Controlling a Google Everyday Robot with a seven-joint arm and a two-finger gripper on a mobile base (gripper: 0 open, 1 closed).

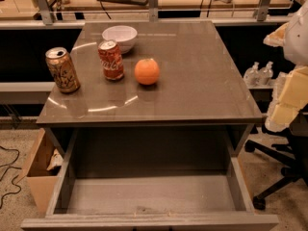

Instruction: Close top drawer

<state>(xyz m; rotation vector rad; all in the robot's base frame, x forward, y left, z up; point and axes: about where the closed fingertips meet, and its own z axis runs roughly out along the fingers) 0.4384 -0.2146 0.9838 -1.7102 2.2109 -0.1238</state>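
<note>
The top drawer [144, 196] is pulled far out toward the camera from under the grey table top [192, 81]. Its grey inner floor is bare, and its front panel runs along the bottom edge of the view; the handle is hidden. My gripper [285, 76], white with yellowish parts, is at the right edge. It is beside the table's right side, above and to the right of the drawer, and touches nothing.
On the table top stand a gold can [62, 70], a red cola can [111, 60], an orange [147, 71] and a white bowl [120, 36]. A cardboard box [38, 170] sits on the floor at left. An office chair base [279, 172] is at right.
</note>
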